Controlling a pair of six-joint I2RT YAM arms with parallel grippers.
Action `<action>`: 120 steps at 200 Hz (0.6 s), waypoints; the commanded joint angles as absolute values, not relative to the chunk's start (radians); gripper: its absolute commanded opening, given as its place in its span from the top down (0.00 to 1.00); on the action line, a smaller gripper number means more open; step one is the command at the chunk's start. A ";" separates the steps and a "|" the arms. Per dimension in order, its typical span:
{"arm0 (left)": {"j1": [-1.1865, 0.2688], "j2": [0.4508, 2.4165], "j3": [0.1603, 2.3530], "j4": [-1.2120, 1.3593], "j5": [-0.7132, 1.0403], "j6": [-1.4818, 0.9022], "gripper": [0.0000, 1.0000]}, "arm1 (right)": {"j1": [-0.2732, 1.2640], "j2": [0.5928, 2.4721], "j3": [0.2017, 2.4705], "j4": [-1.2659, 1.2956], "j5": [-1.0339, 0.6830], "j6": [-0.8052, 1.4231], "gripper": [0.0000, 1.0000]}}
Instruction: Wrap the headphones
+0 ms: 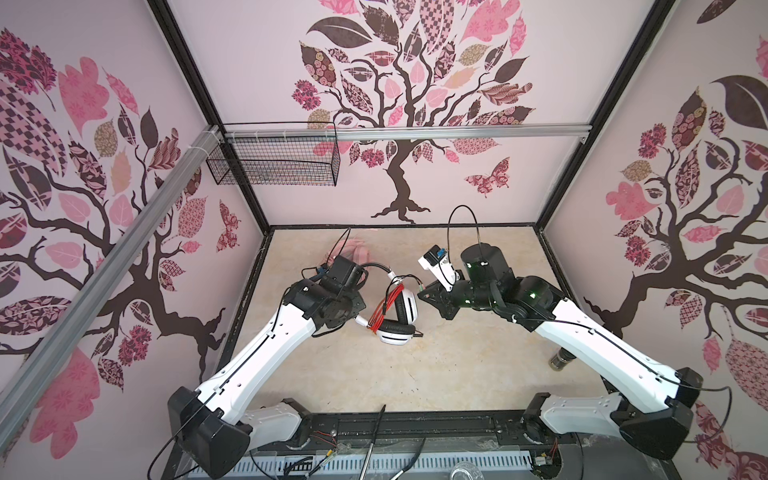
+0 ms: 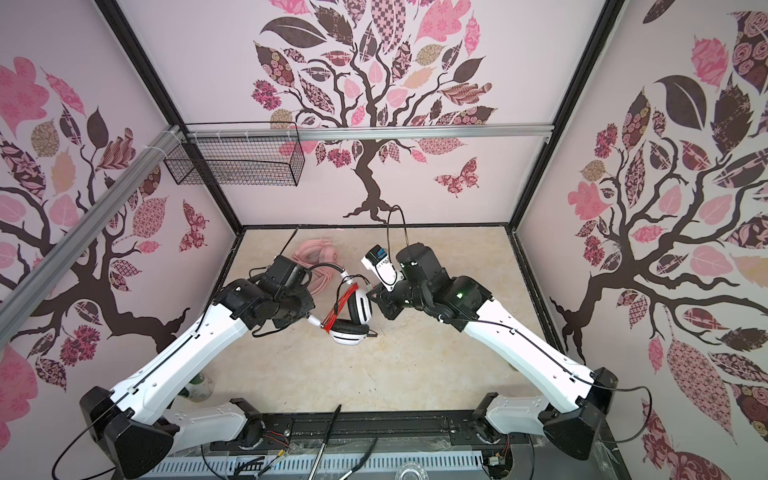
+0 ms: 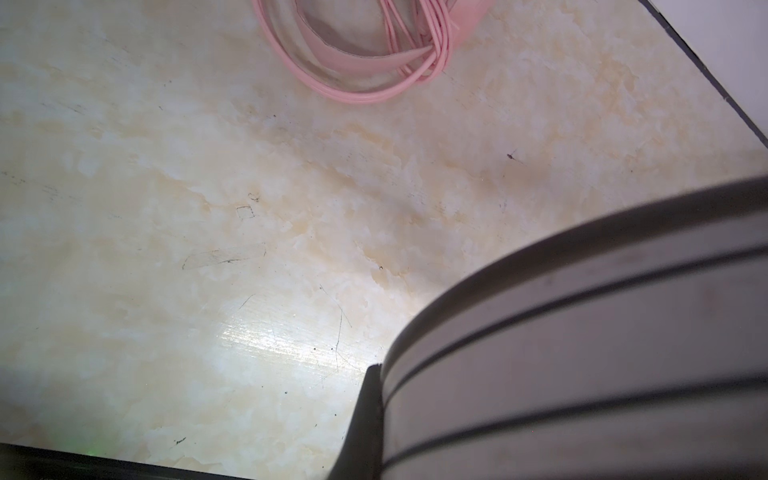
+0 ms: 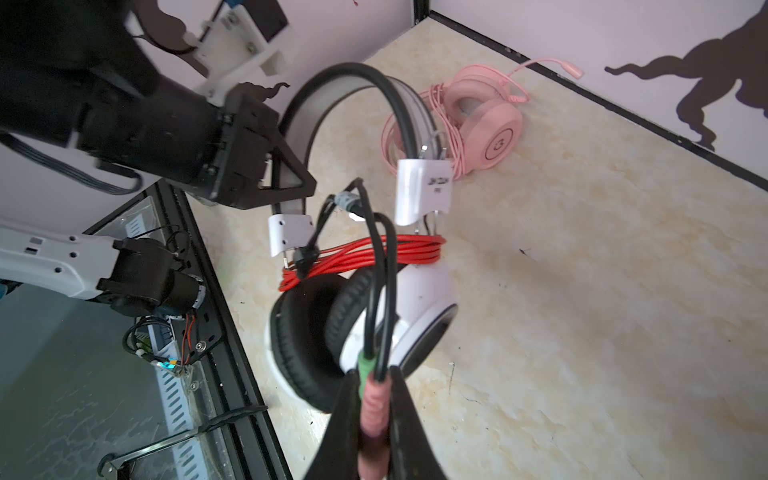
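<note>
Left gripper (image 4: 286, 187) was clamped shut on the headband (image 4: 328, 89) of the white-and-black headset (image 4: 419, 299), about mid-table (image 1: 415, 374). Right gripper (image 4: 374, 374) was pinched shut on the plugs (image 4: 372, 409), one pink and one green, on black leads running up to that headset. The headset had white cups and black earpads (image 4: 307, 332), cups low, band up. Its red cord (image 4: 374, 253) was looped in several turns across the arms just above the cups. Couldn't tell whether the lower cup touched the table.

Farther back, near the rear wall, the pink headset (image 4: 494, 124) lay on the table, well apart from the white one. It was all pale pink, with its pink cord (image 4: 415, 137) wound around it and a thin mic boom (image 4: 557, 68) reaching toward the wall edge.

Hidden or unclear: in both top views the left arm's wrist covered the left gripper's fingers. A dark cylinder (image 1: 560, 359) poked out from under the right arm in a top view, identity unclear.

View differences: the pink headset (image 1: 357, 251) was a blur behind the left arm in a top view, but plainer in a top view (image 2: 307, 255). The left wrist view gave only a close, soft stretch of headband (image 3: 582, 332), one dark finger (image 3: 363, 415) and cut-off pink cord (image 3: 361, 91) loops. The plug colours were readable only in the right wrist view.
</note>
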State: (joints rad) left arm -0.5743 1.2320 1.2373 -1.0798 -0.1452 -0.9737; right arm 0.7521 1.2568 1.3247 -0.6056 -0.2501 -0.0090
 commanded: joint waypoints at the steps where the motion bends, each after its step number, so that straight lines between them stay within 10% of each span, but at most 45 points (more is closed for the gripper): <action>1: -0.575 1.191 1.226 -1.046 -0.068 -0.906 1.00 | 0.717 1.272 1.289 -0.583 -0.266 -0.030 1.00; 120: -0.491 1.216 1.316 -1.172 0.028 -0.809 1.00 | 0.662 1.208 1.071 -0.380 -0.048 0.073 1.00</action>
